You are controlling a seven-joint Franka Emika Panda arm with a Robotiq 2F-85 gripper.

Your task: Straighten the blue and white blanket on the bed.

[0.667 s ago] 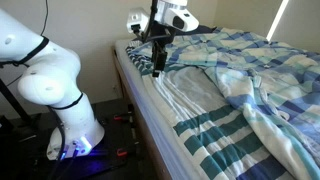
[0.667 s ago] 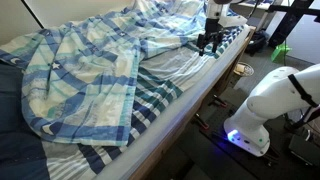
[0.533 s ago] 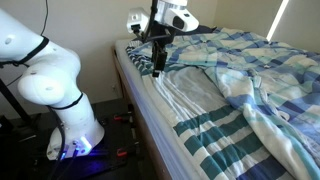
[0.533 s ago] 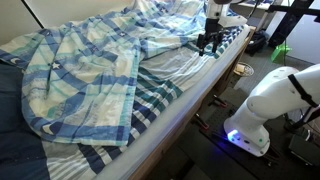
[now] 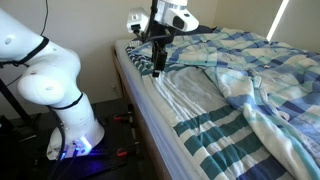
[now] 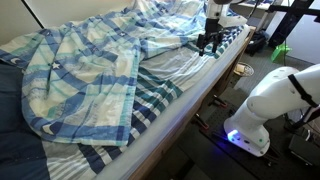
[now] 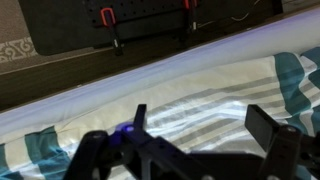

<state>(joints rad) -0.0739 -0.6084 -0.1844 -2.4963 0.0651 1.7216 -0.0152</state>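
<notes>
Jaws wide apart over striped sheet [image 7: 205, 105]

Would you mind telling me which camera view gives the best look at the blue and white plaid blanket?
Best is an exterior view where the blanket shows almost whole, rumpled and folded over. In an exterior view with the arm nearer, the blanket is cropped at the frame edge. The wrist view shows striped sheet, not the blanket.

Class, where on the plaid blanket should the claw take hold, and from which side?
Probably the blanket at its rumpled edge nearest the open claw, from above: the cloth bunches into raised folds there, above the flat striped sheet.
</notes>
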